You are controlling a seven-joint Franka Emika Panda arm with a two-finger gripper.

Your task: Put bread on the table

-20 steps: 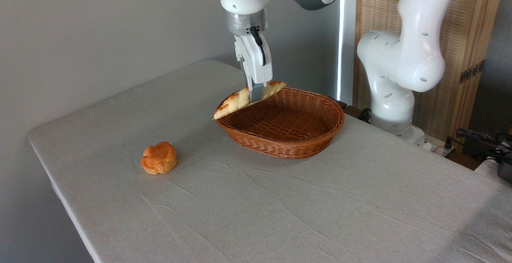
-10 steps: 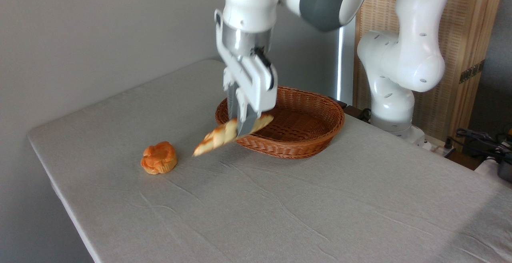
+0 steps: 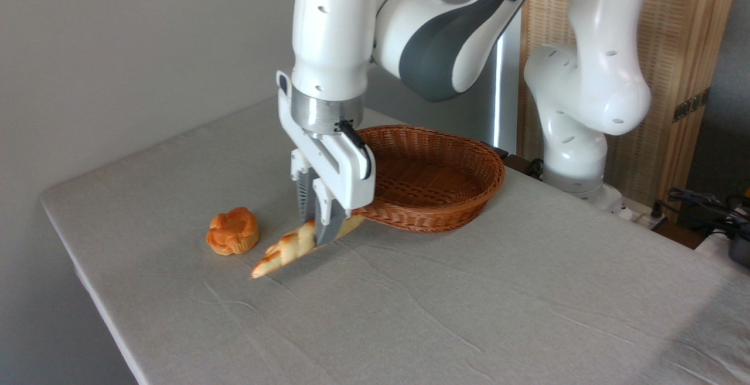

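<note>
Bread hangs clamped between the fingers of the gripper, which points straight down from the white arm. The loaf is gripped near its upper right part and slopes down to the left, so its pointed lower tip sits just at the grey cloth of the table; whether the tip touches the cloth or hovers just above it cannot be told. The upper end pokes out a little on the right side of the fingers, close to the outer wall of the wicker basket. The loaf is fully outside the basket, in front of the basket's left end and toward the table's near-left edge.

The basket stands toward the far side of the table, its brown woven bowl open and showing only its weave. A small round orange bun lies on the cloth near the left edge, just to the left of the loaf's lower tip and apart from it. The cloth shows light wrinkles running across the middle of the table.

The arm reaches in from its base beyond the far right corner, with a grey elbow section above the basket and a blue light glowing on top of the wrist housing.
</note>
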